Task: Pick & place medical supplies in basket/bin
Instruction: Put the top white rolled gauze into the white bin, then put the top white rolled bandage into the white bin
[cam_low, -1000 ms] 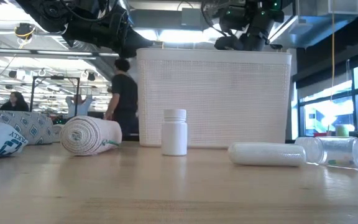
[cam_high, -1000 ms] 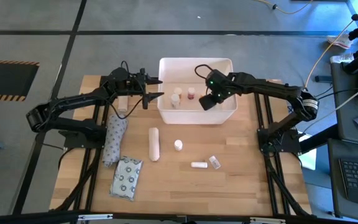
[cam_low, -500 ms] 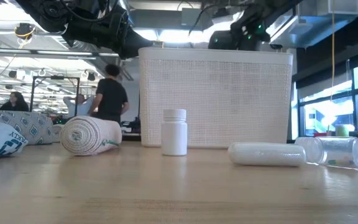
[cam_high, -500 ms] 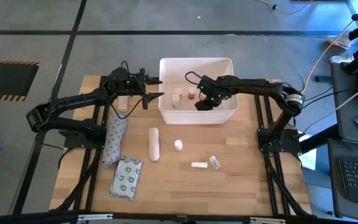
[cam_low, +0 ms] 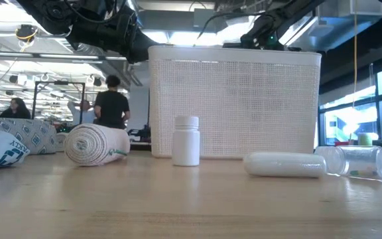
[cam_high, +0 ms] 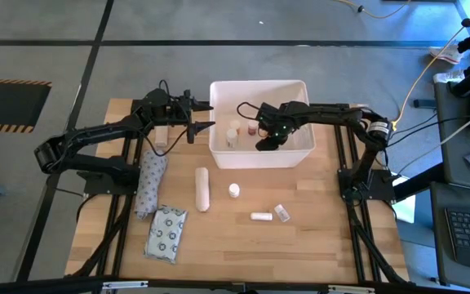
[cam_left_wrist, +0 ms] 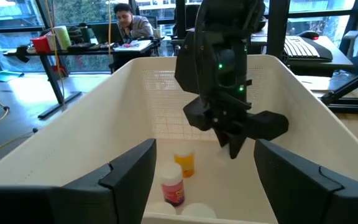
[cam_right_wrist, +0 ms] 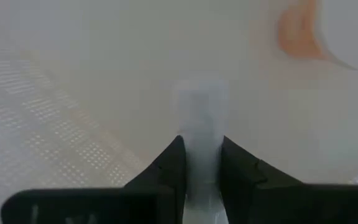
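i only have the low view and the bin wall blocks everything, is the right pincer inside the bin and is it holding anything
observer: yes, the right pincer is down inside the bin, shut on a small white tube.
operator: anything already in there
observer: at least two bottles stand beside it, an orange bottle and a pink-red bottle.
operator: where's the left pincer
observer: the left pincer is open, at the bin's left wall, facing into it.
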### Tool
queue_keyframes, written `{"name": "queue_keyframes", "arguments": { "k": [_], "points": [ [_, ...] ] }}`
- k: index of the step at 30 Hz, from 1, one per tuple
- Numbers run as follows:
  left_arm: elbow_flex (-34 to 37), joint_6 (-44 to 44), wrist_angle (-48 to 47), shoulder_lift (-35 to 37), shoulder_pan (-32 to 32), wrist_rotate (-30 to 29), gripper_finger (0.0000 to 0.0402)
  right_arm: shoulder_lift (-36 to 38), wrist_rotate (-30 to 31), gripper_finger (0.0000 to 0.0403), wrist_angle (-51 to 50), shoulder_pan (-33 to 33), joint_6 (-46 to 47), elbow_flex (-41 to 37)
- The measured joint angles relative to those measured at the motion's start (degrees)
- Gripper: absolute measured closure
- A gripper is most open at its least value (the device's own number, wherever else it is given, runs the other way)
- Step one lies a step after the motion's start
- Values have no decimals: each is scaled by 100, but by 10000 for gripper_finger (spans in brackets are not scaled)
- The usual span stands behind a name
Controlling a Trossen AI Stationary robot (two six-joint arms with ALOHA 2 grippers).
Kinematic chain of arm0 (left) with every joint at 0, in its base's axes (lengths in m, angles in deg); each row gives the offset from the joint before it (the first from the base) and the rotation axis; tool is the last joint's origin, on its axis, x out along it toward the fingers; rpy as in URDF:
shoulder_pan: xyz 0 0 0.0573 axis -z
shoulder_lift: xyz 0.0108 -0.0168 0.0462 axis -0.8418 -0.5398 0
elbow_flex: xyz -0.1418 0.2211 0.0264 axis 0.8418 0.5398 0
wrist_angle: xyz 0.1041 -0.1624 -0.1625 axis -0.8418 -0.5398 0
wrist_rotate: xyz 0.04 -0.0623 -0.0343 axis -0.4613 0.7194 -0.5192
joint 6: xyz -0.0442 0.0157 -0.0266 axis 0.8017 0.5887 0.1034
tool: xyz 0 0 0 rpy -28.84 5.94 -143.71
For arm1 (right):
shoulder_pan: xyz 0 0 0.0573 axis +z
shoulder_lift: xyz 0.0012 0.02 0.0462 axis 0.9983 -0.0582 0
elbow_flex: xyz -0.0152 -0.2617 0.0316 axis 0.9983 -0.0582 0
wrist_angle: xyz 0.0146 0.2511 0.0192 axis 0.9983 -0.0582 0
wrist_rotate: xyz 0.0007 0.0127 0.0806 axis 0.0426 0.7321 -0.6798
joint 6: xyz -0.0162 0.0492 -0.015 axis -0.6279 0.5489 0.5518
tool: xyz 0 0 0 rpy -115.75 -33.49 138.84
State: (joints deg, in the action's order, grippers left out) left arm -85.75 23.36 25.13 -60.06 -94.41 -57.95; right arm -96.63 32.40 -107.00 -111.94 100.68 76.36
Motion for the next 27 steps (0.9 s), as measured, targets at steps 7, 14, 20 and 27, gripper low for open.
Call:
{"name": "queue_keyframes", "arguments": {
  "k": [7,14,20,27],
  "points": [
    [0,2,2,0,0,0,139,0,-146,267,-3,1,-155,0],
    [0,-2,2,0,0,0,139,0,-178,228,-76,1,-1426,109],
    [0,-47,4,0,0,-5,139,2,-246,227,-109,2,-2047,495],
    [0,-46,4,0,0,-15,139,4,-247,226,-866,4,-2055,1588]
  ]
}}
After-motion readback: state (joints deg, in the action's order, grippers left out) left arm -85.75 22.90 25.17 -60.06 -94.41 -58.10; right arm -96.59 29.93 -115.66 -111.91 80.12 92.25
